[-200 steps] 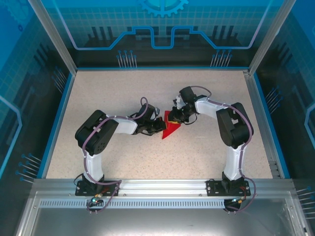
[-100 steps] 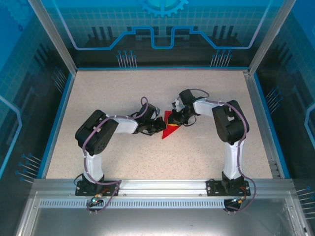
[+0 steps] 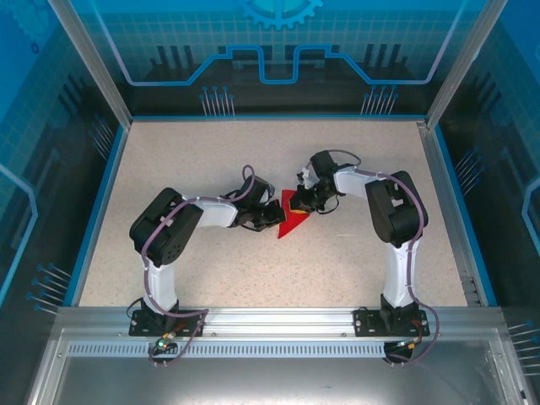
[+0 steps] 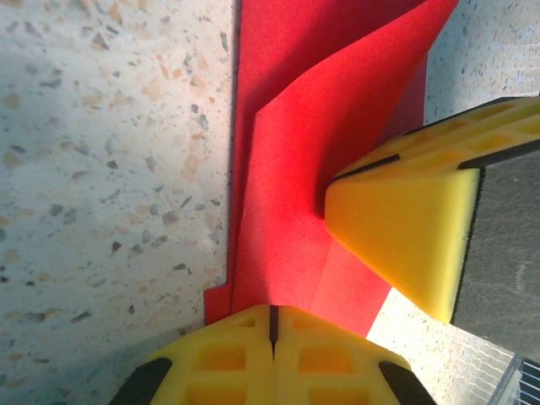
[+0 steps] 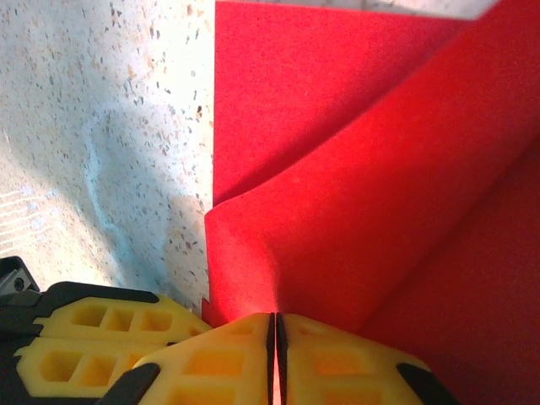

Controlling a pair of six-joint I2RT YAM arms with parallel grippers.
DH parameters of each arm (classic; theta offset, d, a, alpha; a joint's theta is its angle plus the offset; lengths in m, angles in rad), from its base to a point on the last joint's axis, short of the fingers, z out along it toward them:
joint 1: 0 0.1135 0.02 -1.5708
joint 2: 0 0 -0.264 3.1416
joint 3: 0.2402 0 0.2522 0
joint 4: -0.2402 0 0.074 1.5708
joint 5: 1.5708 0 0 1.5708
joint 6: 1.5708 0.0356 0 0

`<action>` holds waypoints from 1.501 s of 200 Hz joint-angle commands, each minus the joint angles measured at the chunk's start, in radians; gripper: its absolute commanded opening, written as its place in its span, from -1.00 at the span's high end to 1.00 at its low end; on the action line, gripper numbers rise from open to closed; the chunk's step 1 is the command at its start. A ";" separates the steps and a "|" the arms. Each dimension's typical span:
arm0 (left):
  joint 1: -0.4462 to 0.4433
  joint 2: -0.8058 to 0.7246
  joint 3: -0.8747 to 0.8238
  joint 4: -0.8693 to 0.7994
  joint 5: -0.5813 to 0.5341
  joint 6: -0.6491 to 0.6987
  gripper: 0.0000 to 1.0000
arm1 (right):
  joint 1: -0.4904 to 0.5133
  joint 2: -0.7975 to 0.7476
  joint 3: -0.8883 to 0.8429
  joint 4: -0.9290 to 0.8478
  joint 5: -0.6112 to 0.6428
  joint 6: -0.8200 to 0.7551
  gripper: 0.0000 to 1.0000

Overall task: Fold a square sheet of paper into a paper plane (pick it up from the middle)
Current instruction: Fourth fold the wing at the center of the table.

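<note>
Seemingly left jaws pinch the folded red sheet (image 4: 287,143), closed tight — right jaws are at it, still slightly open.

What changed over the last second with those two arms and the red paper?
The elbow of the right arm swung slightly inward, toward the table's middle; the right pincer is now slightly open at a fold of the red paper. The left arm, the left pincer clamped on the paper, and the paper itself stayed where they were.
</note>
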 commanded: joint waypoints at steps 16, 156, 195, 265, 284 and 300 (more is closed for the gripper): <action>-0.004 0.043 0.002 -0.149 -0.044 0.037 1.00 | 0.017 0.004 -0.022 0.021 -0.013 -0.016 0.82; -0.007 0.053 0.027 -0.229 -0.056 0.086 1.00 | -0.132 0.115 0.162 0.046 0.126 0.071 0.83; -0.008 0.059 0.027 -0.223 -0.057 0.085 1.00 | -0.177 0.164 0.247 0.025 0.140 0.062 0.86; -0.013 0.069 0.047 -0.228 -0.057 0.089 1.00 | -0.121 -0.065 0.124 0.048 0.095 0.019 0.84; -0.016 0.070 0.050 -0.229 -0.057 0.092 1.00 | -0.068 -0.076 0.061 0.063 0.057 0.046 0.84; -0.016 0.067 0.049 -0.229 -0.058 0.095 1.00 | -0.033 -0.080 0.008 0.091 0.037 0.078 0.85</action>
